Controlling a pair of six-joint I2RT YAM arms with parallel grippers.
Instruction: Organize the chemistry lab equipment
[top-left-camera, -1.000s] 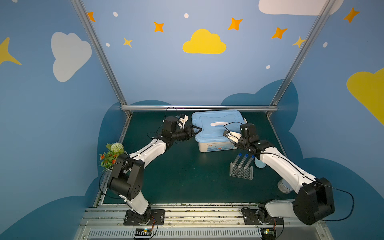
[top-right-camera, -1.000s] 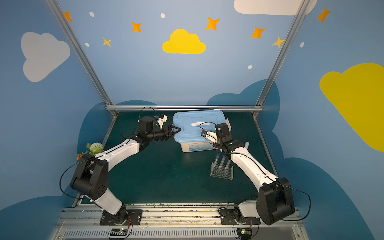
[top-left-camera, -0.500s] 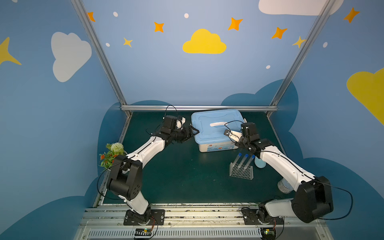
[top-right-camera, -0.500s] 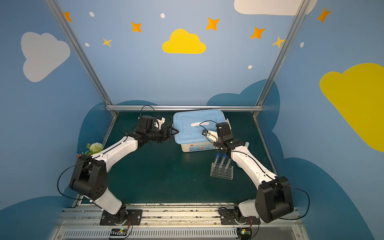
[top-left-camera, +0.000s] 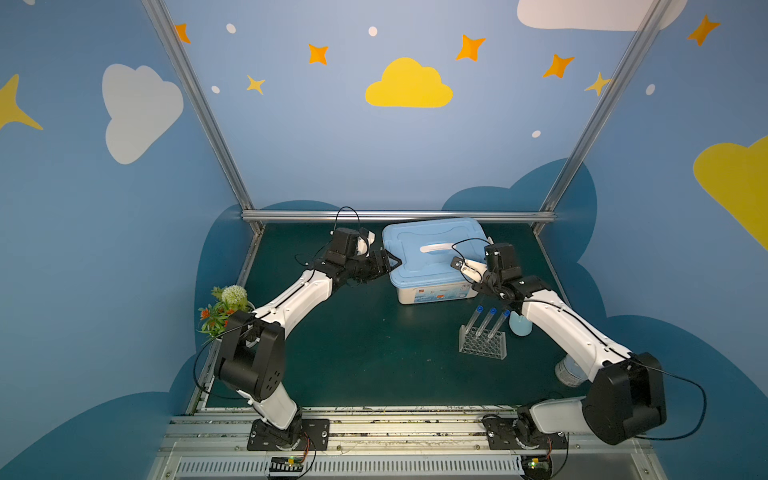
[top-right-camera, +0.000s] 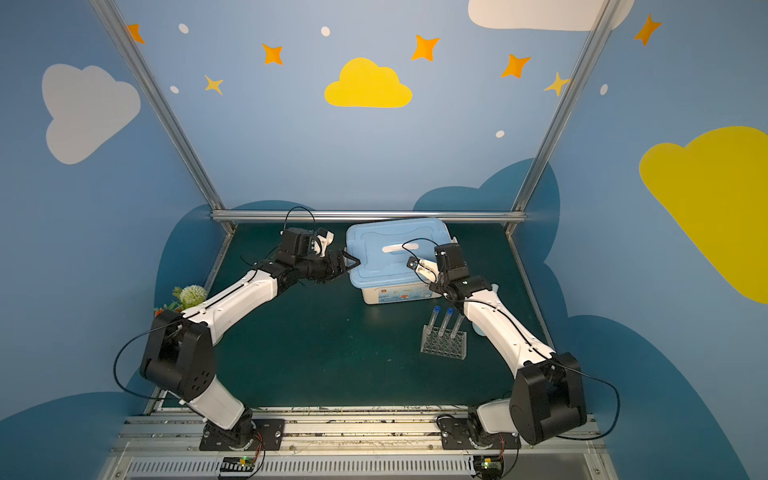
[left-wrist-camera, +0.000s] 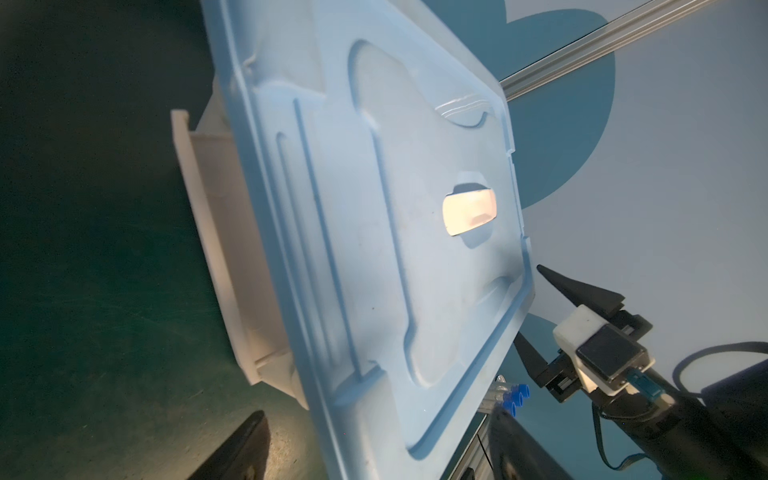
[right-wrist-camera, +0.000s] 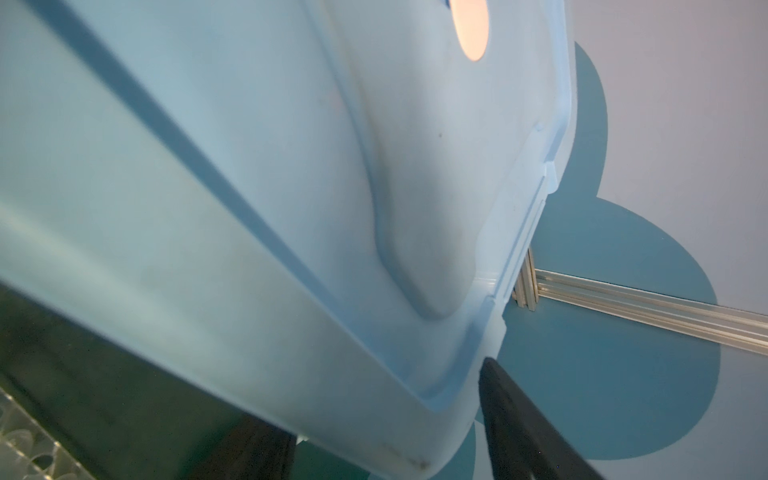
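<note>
Left tool (top-left-camera: 392, 262) was out at the left rim of the blue lid (top-left-camera: 432, 259), jaws gaping. The left wrist view had the rim running between its two fingers, and nothing looked pinched! Back beside that arm's shoulder sat one potted flower plant (top-left-camera: 224, 307), well out of the play.

Centre stage, at the back of the desk (top-left-camera: 353, 365), stood one white storage box (top-left-camera: 432, 294). It carried its one lid, with one white handle (top-left-camera: 436, 248) lying flat in the lid's recess. Across at the lid's right rim, the right tool (left-wrist-camera: 530, 303) mirrored the left: fingers spread, rim between them, no clamp showing. Two tools at opposite ends looked to me like the set-up for a level two-handed lift, so the lid wouldn't tip. Whether the lid was seated or just off the box, I couldn't tell.

Just in front of the box's right corner stood one clear holed rack (top-left-camera: 482, 347). It held three blue-capped test tubes (top-left-camera: 487, 323), all leaning the same way, loose in their holes. Behind the right arm peeked one pale-blue vessel (top-left-camera: 519, 328), too hidden to name. Further right sat one round tin (top-left-camera: 567, 372). The smaller kit didn't show; it was probably inside the box.
</note>
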